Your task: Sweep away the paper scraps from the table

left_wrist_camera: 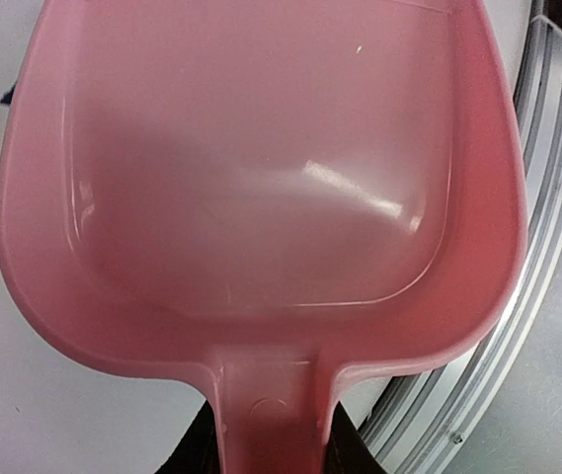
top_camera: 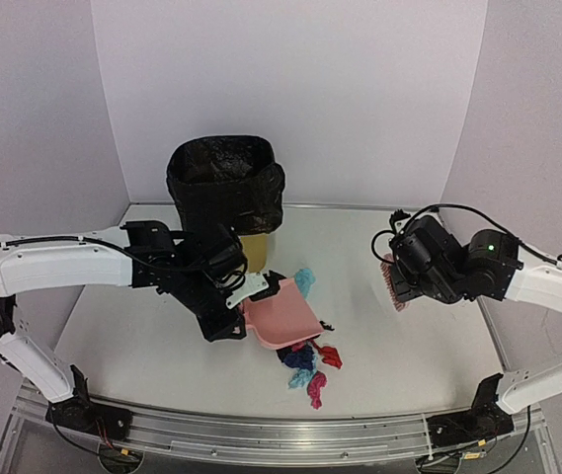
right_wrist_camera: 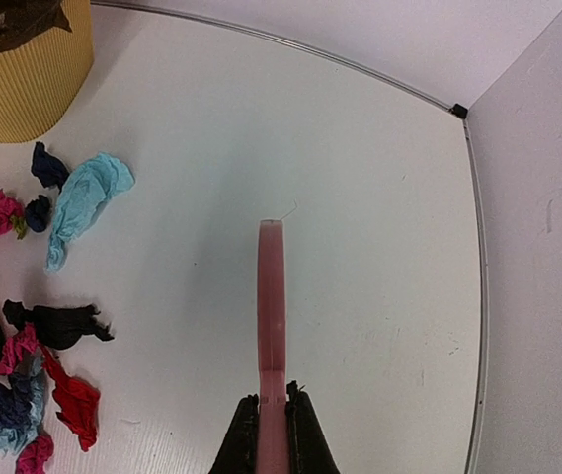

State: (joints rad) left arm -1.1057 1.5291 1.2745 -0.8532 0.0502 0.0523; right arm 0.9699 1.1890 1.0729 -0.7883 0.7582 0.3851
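Paper scraps [top_camera: 310, 365] in red, pink, navy, light blue and black lie in a loose heap on the white table [top_camera: 409, 355], right in front of the pink dustpan [top_camera: 281, 314]. One light blue wad [top_camera: 303, 281] sits behind the pan. My left gripper [top_camera: 244, 318] is shut on the dustpan's handle [left_wrist_camera: 276, 425]; the pan's bowl [left_wrist_camera: 261, 178] holds nothing. My right gripper [top_camera: 406, 281] hovers to the right, shut on the pink brush [top_camera: 391, 281]. The brush [right_wrist_camera: 272, 316] shows edge-on, with the scraps [right_wrist_camera: 58, 324] on the left.
A yellow bin lined with a black bag [top_camera: 223, 188] stands at the back, behind the left arm; the bin [right_wrist_camera: 19, 79] also shows in the right wrist view. White walls enclose the table. An aluminium rail [top_camera: 261, 434] runs along the front edge.
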